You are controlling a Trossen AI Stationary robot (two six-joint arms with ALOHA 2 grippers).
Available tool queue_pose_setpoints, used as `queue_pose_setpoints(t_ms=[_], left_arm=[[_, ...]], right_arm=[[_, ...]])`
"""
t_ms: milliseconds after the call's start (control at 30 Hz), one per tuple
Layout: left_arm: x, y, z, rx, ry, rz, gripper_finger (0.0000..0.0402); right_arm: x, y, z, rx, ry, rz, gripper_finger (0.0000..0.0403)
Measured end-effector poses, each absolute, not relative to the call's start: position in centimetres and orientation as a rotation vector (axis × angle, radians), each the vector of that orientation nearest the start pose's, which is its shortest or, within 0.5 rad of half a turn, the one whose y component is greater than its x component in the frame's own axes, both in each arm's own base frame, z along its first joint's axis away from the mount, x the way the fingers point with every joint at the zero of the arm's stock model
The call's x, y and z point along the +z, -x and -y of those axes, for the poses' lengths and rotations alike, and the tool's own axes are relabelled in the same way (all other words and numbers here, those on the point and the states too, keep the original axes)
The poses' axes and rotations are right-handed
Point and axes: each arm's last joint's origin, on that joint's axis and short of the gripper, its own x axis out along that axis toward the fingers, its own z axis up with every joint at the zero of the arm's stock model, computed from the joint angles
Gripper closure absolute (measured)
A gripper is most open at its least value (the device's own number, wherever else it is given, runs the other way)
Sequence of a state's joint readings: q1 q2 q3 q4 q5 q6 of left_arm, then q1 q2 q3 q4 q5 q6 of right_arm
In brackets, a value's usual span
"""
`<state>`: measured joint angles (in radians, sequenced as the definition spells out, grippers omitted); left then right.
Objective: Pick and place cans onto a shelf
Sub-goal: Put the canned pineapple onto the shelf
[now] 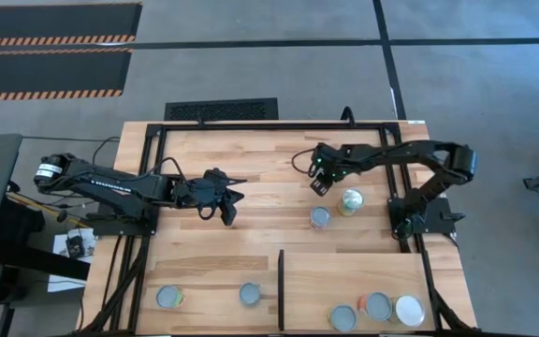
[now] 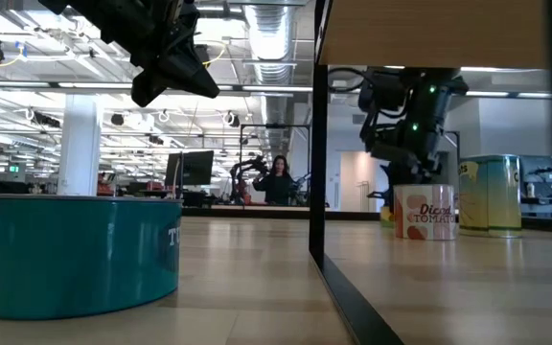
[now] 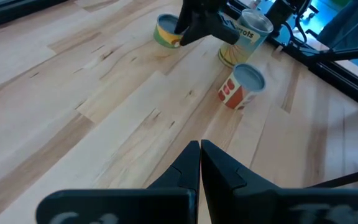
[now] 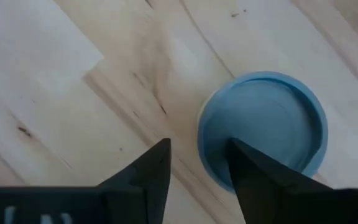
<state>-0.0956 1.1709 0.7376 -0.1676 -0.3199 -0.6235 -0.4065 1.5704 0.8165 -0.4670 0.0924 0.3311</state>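
Five cans are standing on the shelf [image 1: 344, 271]: two left of its black divider [image 1: 280, 285], three at the right. Three more are standing on the desk [image 1: 251, 168]. The right hand [image 1: 320, 183], partly open, is hovering over one can [image 4: 263, 127], holding nothing. The left hand [image 1: 229, 211] is closed and empty.

Red-and-white can [image 2: 424, 212]: label reads "Diced Tomato", the last word cut off at the can's edge. Teal tin [image 2: 75, 252]: a single white "T" at its right edge. Yellow-labelled can [image 3: 243, 38]: lettering ending "...rots".
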Motion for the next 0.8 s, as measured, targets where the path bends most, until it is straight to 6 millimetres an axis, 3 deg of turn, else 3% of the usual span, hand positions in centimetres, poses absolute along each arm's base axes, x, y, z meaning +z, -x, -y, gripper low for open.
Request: queue_pose_setpoints(t_ms=[100, 200, 333, 433, 600, 800], left_arm=[[24.4, -24.3, 1.4, 0.391, 0.477, -0.499, 0.0402], [24.4, -24.3, 1.4, 0.391, 0.478, -0.499, 0.0401], [24.4, -24.3, 1.4, 0.391, 0.478, -0.499, 0.0401], [24.4, -24.3, 1.4, 0.391, 0.476, -0.499, 0.0401], [24.5, -24.3, 1.5, 0.394, 0.457, -0.489, 0.0401], [24.5, -24.3, 1.5, 0.379, 0.436, -0.497, 0.0402]], right_arm=[[14.5, -25.1, 11.1, -0.647, -0.469, -1.168, 0.0236], [14.3, -25.2, 11.0, -0.647, -0.465, -1.179, 0.0282], [15.1, -25.0, 10.9, -0.634, -0.461, -1.154, 0.0372], [15.9, -24.5, 10.6, -0.594, -0.479, -1.152, 0.0388], [19.7, -24.5, 9.9, -0.544, -0.482, -1.088, 0.0394], [26.5, -24.8, 7.0, -0.452, -0.47, -1.002, 0.0397]])
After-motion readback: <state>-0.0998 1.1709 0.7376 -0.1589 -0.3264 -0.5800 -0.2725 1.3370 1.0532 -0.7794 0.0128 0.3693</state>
